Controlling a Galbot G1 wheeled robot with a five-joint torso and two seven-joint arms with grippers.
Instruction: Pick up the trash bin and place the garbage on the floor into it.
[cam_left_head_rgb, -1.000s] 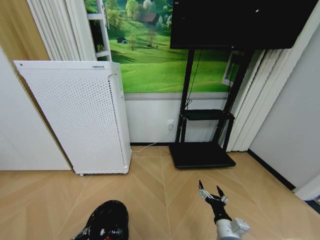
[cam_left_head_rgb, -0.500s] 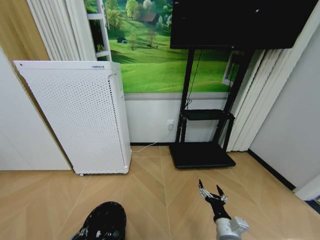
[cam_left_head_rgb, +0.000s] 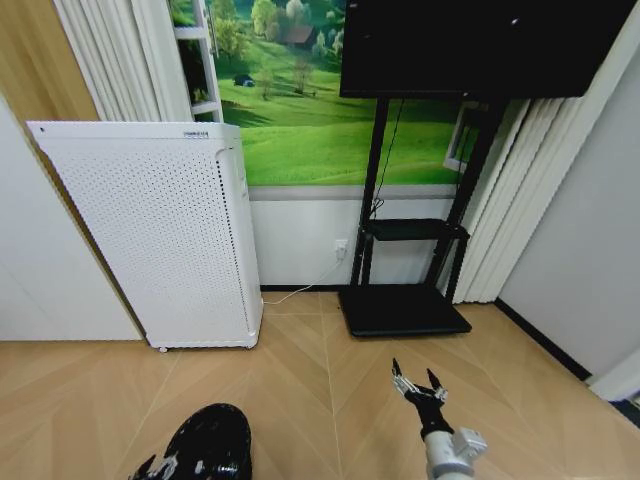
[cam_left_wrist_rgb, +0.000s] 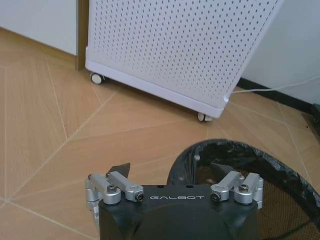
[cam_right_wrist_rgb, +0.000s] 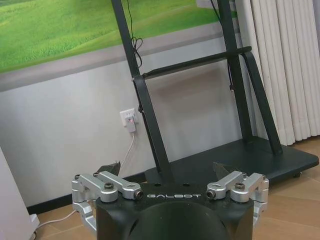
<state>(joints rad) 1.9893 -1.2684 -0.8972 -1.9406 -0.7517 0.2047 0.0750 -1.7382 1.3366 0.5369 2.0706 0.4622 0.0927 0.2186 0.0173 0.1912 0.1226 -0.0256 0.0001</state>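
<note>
Both sets of jaws stand spread wide, gripping nothing. Largest in view is the floor, pale herringbone parquet running to the wall. On it stands the white perforated appliance on small wheels, and beside that a black TV stand under a dark screen. The bin sits low in the head view, near the appliance and in front of it, lined with a black bag. The left gripper hangs right at the bin's near rim, one finger outside the wall and the other over the opening, apart from the rim as far as I can tell. The right gripper hovers above bare parquet, well apart from the bin, pointing toward the stand.

I judge the step in hand to be the release of the bin. The next move calls for lifting the open left fingers up and away from the rim. No litter can be made out.
</note>
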